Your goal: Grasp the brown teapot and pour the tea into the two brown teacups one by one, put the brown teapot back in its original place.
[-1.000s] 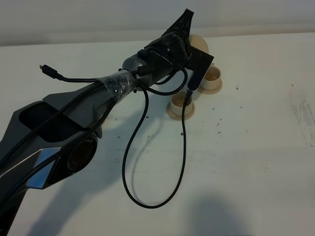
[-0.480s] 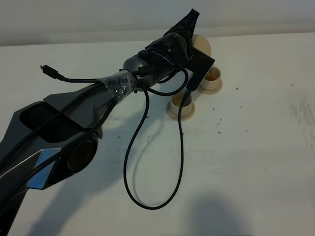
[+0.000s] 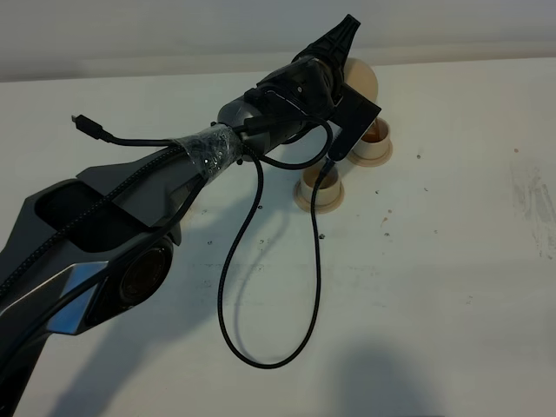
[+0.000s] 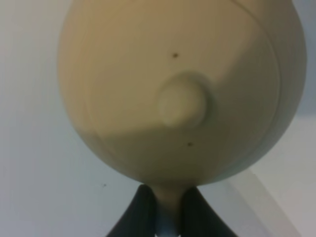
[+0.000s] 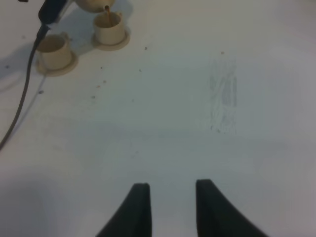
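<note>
My left gripper (image 3: 345, 33) is shut on the loop handle of the brown teapot (image 3: 361, 80) and holds it tipped above the far teacup (image 3: 372, 139), which has amber tea inside. The left wrist view is filled by the teapot (image 4: 173, 89) and its lid knob, with the fingers (image 4: 140, 212) clamped on the handle. The near teacup (image 3: 320, 187) stands on its saucer, partly behind a cable. In the right wrist view both teacups (image 5: 109, 28) (image 5: 53, 49) show far off, and a thin tea stream falls into the first. My right gripper (image 5: 170, 190) hovers over bare table with a small gap and nothing held. The original place is hidden.
A black cable (image 3: 261, 347) hangs from the left arm and loops over the table in front of the teacups. A loose plug (image 3: 87, 124) sticks out from the arm. Scuff marks (image 3: 534, 195) lie on the white table at the right.
The left gripper has shifted the teapot slightly right and tilted it further. Amber tea has appeared in the far teacup. The right gripper has not moved.
</note>
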You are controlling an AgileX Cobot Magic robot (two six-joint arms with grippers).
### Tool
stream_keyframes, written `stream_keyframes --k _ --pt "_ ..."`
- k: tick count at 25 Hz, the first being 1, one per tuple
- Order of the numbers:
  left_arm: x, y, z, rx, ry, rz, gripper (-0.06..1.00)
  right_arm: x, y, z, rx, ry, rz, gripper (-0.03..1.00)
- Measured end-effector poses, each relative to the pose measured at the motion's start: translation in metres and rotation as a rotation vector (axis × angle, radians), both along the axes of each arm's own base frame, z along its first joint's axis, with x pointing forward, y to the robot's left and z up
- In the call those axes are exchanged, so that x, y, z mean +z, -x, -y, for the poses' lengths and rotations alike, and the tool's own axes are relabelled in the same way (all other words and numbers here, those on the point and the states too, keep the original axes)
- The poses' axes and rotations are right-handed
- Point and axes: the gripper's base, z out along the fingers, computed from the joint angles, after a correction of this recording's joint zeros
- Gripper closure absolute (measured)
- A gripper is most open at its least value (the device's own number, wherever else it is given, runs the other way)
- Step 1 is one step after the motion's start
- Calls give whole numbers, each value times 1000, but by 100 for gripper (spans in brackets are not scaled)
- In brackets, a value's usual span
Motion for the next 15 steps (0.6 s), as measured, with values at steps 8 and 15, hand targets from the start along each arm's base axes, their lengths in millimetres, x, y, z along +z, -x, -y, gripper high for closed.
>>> stream_keyframes --k 8,15 --pt "0 0 0 -1 -3 2 85 0 0 0 0 0 0 75" --pt "1 -1 0 -10 -25 20 85 0 0 0 0 0 0 75"
